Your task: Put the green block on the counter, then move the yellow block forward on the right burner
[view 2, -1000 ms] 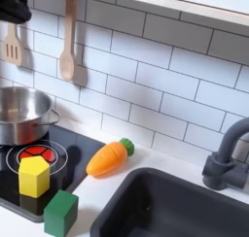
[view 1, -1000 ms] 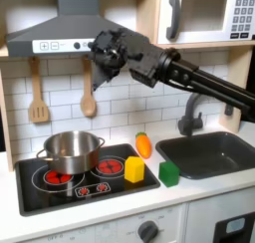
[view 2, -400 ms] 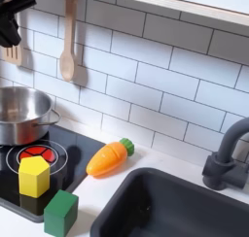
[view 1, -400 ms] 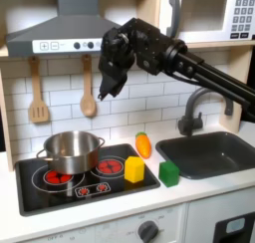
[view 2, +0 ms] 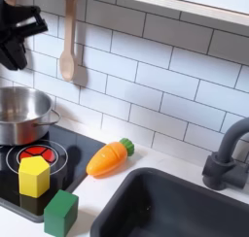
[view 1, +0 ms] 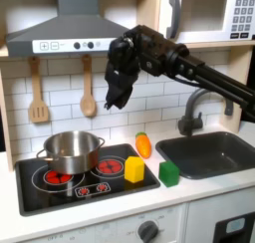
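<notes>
My end effector (view 1: pixel 117 96), grip state unreadable, hangs at twelve o'clock over yellow block (view 1: pixel 133 168); descending carelessly risks bumping it against green block (view 1: pixel 169 172).

In the first exterior view: pot (view 1: pixel 72 148) on stovetop's (view 1: pixel 60 192) rear left; yellow block (view 1: pixel 133 168) beside its right burner; green block (view 1: pixel 169 172) just right, on worktop (view 1: pixel 139 202); carrot (view 1: pixel 143 144) behind; sink (view 1: pixel 214 152) at the first exterior view's right.

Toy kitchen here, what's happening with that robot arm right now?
The gripper hangs in the air above the stove, holding nothing that can be seen. Below it, the yellow block sits on the black stovetop by the burner on the first exterior view's right, and the green block sits just off the stovetop's edge, on the counter beside the sink. A steel pot and a toy carrot stand nearby, untouched.
</notes>
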`<move>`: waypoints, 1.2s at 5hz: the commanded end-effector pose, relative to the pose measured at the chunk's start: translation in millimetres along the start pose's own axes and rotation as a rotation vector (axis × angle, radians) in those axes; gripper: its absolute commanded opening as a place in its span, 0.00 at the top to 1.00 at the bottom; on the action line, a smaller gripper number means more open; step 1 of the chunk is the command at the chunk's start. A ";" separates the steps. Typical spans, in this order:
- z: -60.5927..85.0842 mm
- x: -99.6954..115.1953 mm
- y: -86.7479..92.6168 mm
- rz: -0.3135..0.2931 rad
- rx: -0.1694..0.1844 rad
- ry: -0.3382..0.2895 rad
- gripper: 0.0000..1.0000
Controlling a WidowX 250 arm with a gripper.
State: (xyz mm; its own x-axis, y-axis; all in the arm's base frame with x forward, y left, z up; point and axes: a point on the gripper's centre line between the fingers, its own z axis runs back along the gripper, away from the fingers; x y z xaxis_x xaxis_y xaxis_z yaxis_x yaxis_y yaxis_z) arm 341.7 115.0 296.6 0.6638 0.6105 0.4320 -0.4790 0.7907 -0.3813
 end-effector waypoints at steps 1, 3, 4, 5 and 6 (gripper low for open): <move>-20.1 -17.1 -3.7 -0.049 0.045 0.064 1.00; -7.2 -43.5 2.8 -0.079 0.099 0.171 1.00; -1.1 -50.0 9.6 -0.119 0.098 0.185 1.00; 7.4 -61.6 17.6 -0.168 0.103 0.205 1.00; 16.6 -74.0 31.8 -0.197 0.110 0.226 1.00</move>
State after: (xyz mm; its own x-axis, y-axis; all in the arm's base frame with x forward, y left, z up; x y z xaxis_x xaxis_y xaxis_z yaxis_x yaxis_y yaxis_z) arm 267.8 95.9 268.9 0.8531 0.4293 0.2966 -0.3782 0.9003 -0.2156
